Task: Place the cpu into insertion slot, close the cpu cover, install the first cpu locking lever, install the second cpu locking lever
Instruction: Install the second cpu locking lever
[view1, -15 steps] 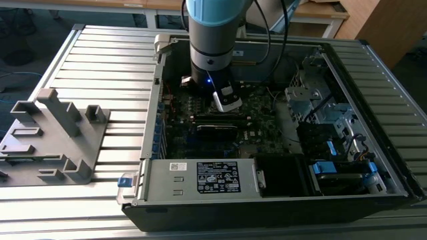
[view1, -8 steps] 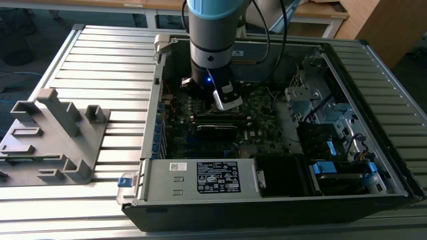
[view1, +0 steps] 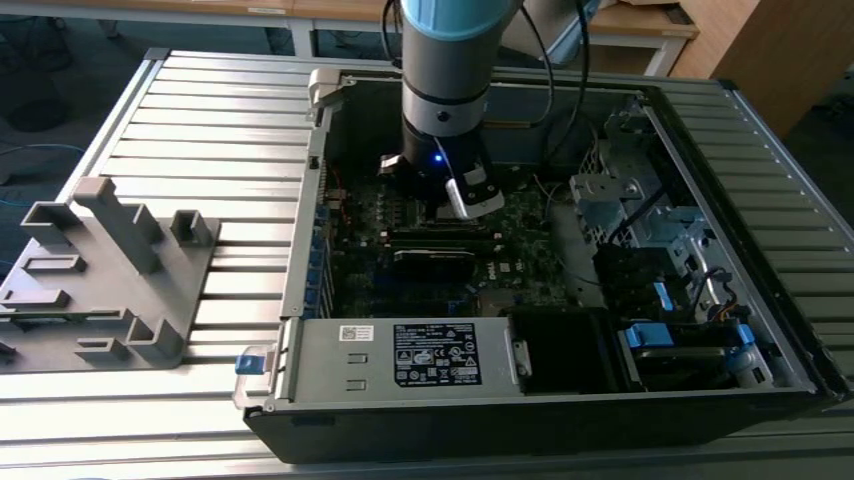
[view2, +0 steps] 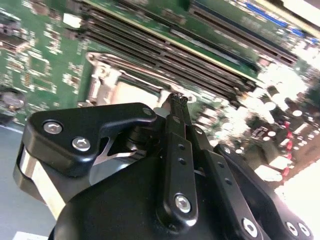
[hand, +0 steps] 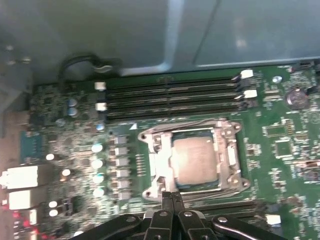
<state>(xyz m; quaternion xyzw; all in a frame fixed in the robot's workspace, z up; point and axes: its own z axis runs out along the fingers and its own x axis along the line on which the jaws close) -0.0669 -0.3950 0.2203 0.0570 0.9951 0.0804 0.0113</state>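
The cpu (hand: 195, 159) lies flat in the insertion slot (hand: 236, 159) on the green motherboard, its silver-grey top showing. The cpu cover (hand: 159, 161) is down around it, framing the chip. Thin wire levers run along the socket's edges (hand: 200, 123); whether they are latched I cannot tell. My gripper (hand: 172, 196) is shut with nothing between its fingers, the tips right at the socket's near edge. In the second wrist view the gripper (view2: 177, 100) is just over the socket (view2: 132, 90). In the exterior view the gripper (view1: 450, 212) reaches down inside the open computer case (view1: 534, 410).
Long black memory slots (hand: 170, 95) run beside the socket, with a coin battery (hand: 296, 98) near them. The case holds a power supply (view1: 400, 355) and a drive cage (view1: 621, 190). A grey fixture (view1: 107, 270) stands on the slatted table at the exterior view's left.
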